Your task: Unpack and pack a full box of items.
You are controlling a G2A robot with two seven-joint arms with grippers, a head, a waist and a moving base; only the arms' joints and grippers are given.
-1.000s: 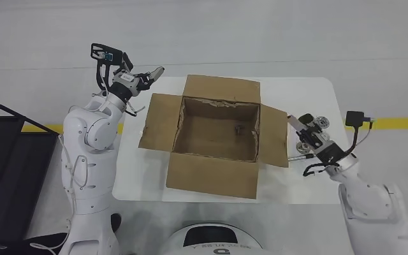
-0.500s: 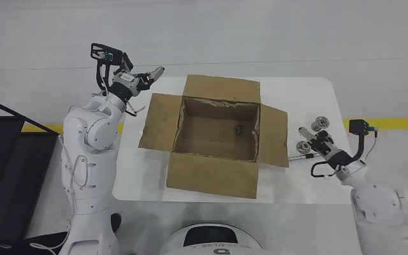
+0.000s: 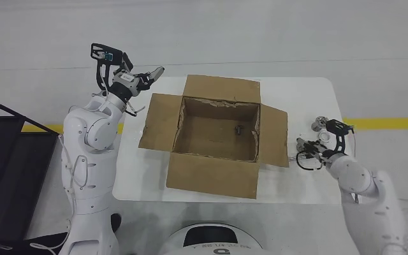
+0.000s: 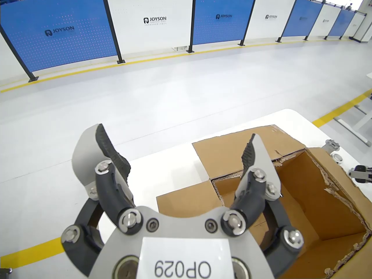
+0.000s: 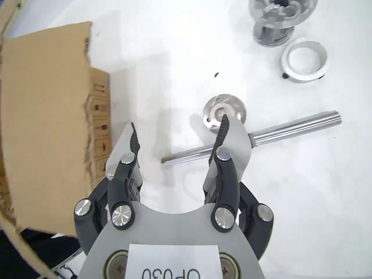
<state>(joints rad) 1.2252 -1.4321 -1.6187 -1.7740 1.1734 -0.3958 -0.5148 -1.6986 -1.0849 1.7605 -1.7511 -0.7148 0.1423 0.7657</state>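
the left gripper [image 4: 175,132] is hanging raised and near level, jaws spread wide; the right gripper [image 5: 178,120] is pointing partway down, jaws standing apart too.

The left arm [image 3: 89,127] and right arm [image 3: 360,182] are glossy white shells with rounded joints, trailed by thin cables [image 3: 72,171]. The left gripper [image 4: 176,131] and right gripper [image 5: 179,120] match: silver fingers, ribbed black pads [image 4: 112,149], black linkages [image 4: 112,187], round silver screws [image 4: 130,219], and a white printed label [image 4: 183,258].
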